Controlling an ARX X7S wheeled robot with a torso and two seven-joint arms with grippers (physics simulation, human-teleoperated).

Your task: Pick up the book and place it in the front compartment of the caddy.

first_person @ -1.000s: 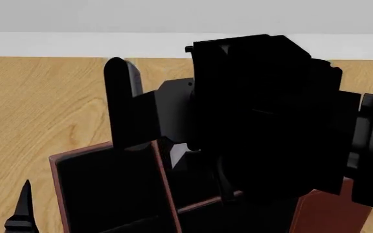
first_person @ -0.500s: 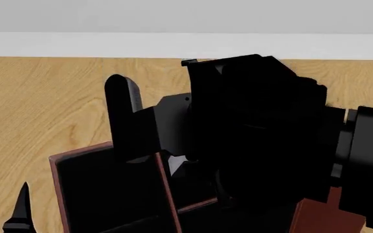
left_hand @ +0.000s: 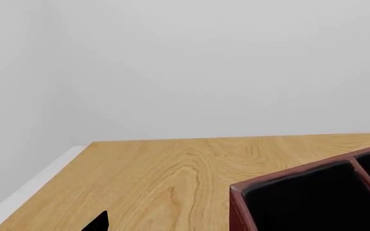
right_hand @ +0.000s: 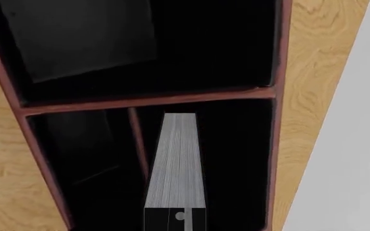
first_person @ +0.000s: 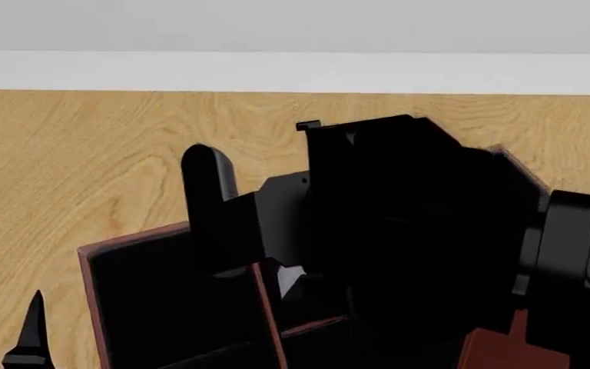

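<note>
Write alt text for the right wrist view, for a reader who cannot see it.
Seen from above, the book, pale page edge up, hangs from the right gripper over one black cell of the dark-red caddy, right of a thin red divider. Another cell lies beyond a cross divider, and wooden table flanks the caddy.

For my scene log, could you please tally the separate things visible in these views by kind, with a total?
Books: 1, the book, page edge showing, held by the right gripper over the caddy.
Caddies: 1, the dark-red caddy.
Tables: 1, the wooden table.
Grippers: 2, the right gripper over the caddy, the left gripper at the side.
Total: 5.
</note>
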